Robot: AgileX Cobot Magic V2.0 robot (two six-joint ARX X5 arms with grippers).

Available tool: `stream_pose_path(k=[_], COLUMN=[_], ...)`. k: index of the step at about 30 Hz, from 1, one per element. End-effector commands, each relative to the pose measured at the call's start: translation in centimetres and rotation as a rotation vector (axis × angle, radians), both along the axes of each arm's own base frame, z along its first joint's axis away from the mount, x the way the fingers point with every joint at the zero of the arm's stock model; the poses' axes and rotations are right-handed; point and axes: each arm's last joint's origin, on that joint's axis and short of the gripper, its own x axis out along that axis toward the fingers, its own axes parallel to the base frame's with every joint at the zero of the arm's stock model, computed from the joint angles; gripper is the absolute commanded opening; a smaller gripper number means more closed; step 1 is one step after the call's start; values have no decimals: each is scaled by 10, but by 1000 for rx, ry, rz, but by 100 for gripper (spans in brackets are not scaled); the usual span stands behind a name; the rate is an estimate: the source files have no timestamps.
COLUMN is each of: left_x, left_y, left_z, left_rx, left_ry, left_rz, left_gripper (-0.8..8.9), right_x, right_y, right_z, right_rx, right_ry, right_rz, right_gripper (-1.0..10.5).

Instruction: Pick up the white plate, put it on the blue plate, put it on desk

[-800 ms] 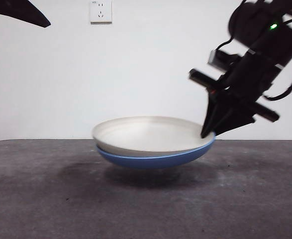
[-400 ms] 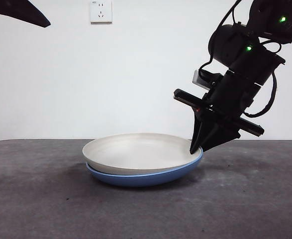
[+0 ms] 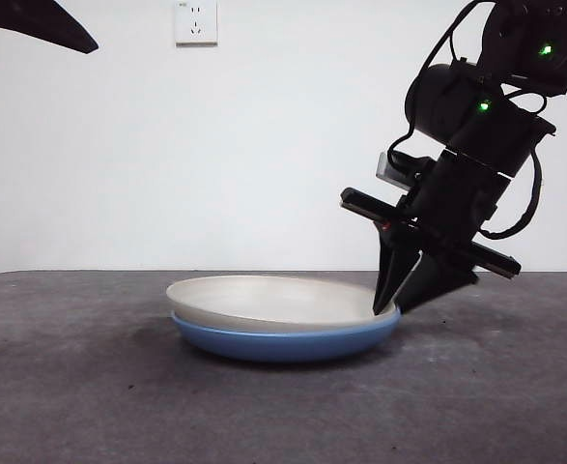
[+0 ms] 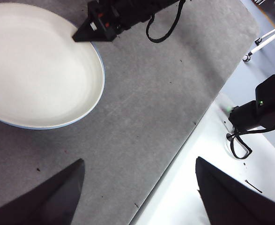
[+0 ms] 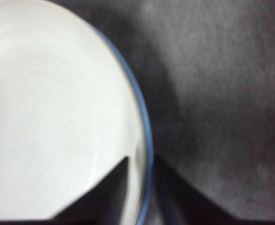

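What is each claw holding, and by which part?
The right claw is letting go of the stacked round cream plate and glossy blue plate at their rims. The left claw is empty.

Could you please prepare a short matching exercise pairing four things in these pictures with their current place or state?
Things:
1. white plate
2. blue plate
3. right end effector
4. left end effector

States:
A. open, above bare desk, holding nothing
B. resting directly on the desk
C. nested inside the other dish
D. astride the stacked plates' rims

Pairs: 1-C, 2-B, 3-D, 4-A
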Motion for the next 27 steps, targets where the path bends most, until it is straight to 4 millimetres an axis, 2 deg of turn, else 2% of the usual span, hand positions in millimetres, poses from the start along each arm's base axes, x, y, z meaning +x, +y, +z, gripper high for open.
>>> stream_pose_path(k=[1, 7, 13, 20, 27], left_x=[0, 0, 0, 1, 1], left_y=[-2, -2, -2, -2, -2], left_z=[3, 3, 3, 3, 3], left_rx=[-7, -7, -7, -7, -8], left_ry=[-19, -19, -20, -20, -21], left_rz=[-20, -20, -20, -20, -20], left_gripper=[374, 374, 374, 374, 374], right_x=[3, 0, -10, -42, -83], right_y=[5, 2, -6, -18, -32], right_z=[0, 13, 51, 99, 131], right_rx=[5, -16, -1, 18, 39], right_ry=[-3, -47, -163, -256, -258], right_rz=[2, -23, -8, 89, 193], right_gripper=[279, 300, 300, 300, 300])
